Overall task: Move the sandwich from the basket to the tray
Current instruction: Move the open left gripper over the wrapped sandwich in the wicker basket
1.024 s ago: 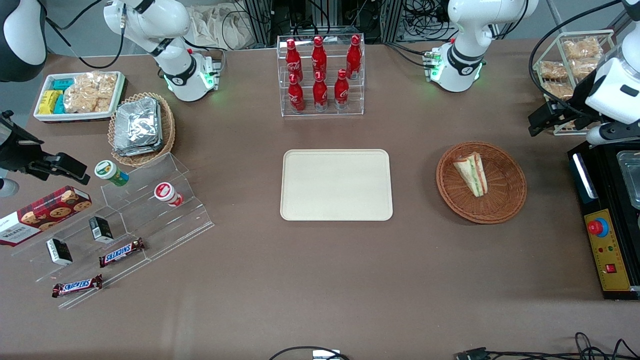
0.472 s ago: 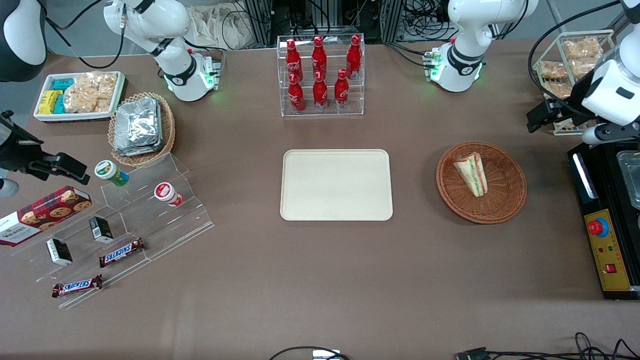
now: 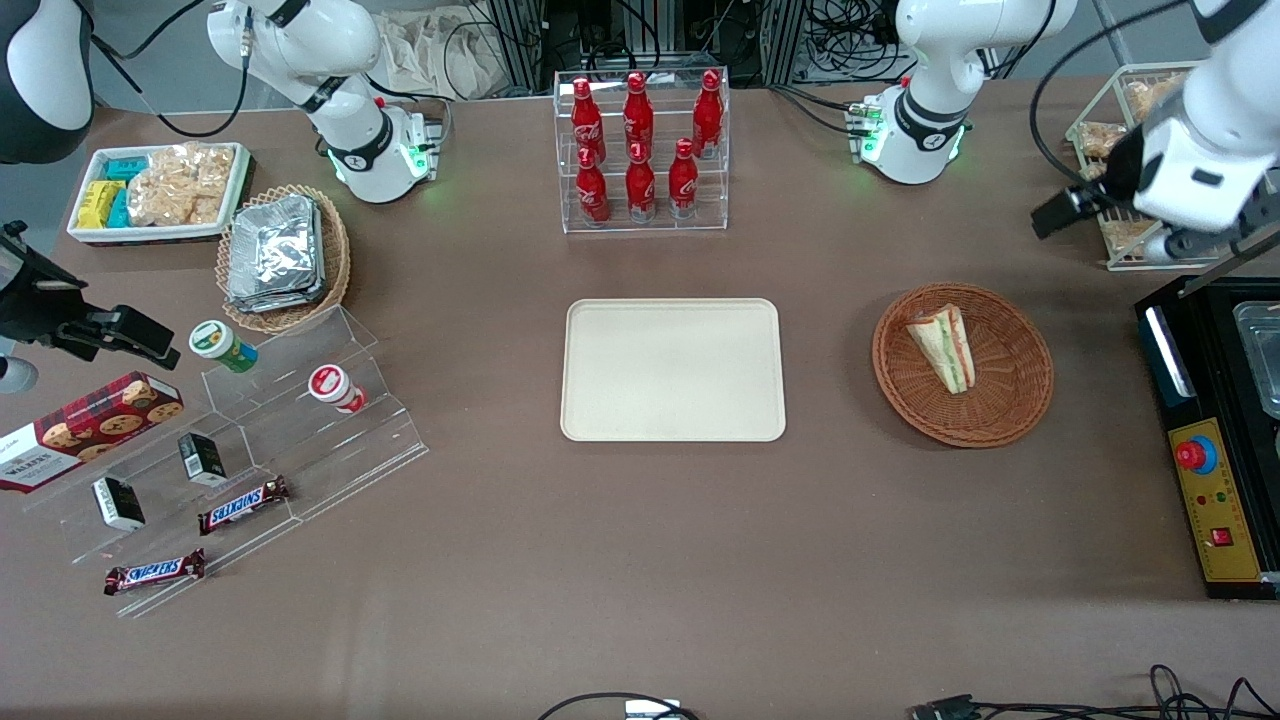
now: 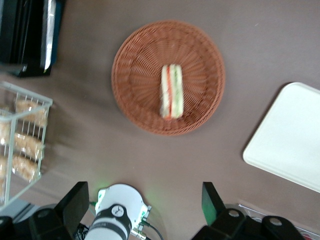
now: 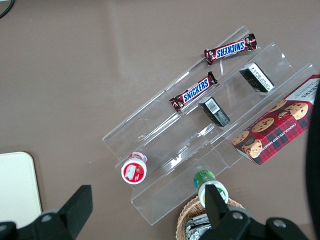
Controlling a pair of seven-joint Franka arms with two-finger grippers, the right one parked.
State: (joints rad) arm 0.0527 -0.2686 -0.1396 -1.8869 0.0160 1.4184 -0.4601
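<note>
Sandwich (image 3: 942,345): one triangular white-bread wedge, green and orange-pink filling showing along the cut edge, lying in the basket, slightly toward the tray side of its middle.

Basket (image 3: 1010,400): round, shallow, reddish-brown wicker, on the tabletop (image 3: 640,540) toward the working arm's end, well apart from the tray.

Tray (image 3: 672,369): flat cream-beige rectangle with rounded corners and a low rim, at the middle of the tabletop, nothing on it.

Hand (image 4: 145,202): the left arm's, held high above the tabletop and farther from the front camera than the basket, near the wire rack; its two dark fingers (image 4: 75,202) stand spread wide, holding nothing (the wrist camera looks straight down on basket, sandwich (image 4: 171,91) and one end of the tray (image 4: 292,145) between them).

Wire rack (image 3: 1110,130): white frame holding pale snack packets, at the working arm's end, partly covered by the arm.

Bottle stand (image 3: 642,150): clear acrylic, six red cola bottles in two rows, farther from the front camera than the tray.

Black appliance (image 3: 1215,440): at the working arm's end, with a yellow panel and a red button, beside the basket.

Parked arm's end: clear stepped display (image 3: 260,440) with two Snickers bars (image 3: 243,504), small dark boxes and two small tubs; a red cookie box (image 3: 80,425); a tan wicker basket of foil packets (image 3: 280,255); a white dish of snack packets (image 3: 160,190).
</note>
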